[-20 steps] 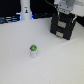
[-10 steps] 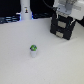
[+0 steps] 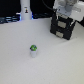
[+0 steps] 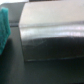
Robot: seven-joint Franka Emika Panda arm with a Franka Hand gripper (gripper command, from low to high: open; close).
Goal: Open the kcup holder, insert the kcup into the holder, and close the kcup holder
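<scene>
The kcup (image 3: 33, 49), a small whitish cup with a green top, stands alone on the white table near the middle of the exterior view. The kcup holder (image 3: 62, 28), a black box with pale marks on its front, sits at the back on the exterior view's right. Its drawer looks closed. My gripper (image 3: 63, 13) hangs just over the holder's top, far from the kcup, and its fingers are too blurred to read. The wrist view is mostly filled by a shiny silver metal surface (image 4: 50, 35), apparently the holder's, with a teal fingertip showing at the left edge.
A white upright object (image 3: 25, 10) with a blue glow stands at the back on the exterior view's left, beside dark clutter (image 3: 7, 20). A teal fingertip (image 4: 4, 27) shows at the edge of the wrist view. The white table (image 3: 45, 65) spreads around the kcup.
The arm has stayed over the kcup holder with only a slight shift. The kcup has not moved.
</scene>
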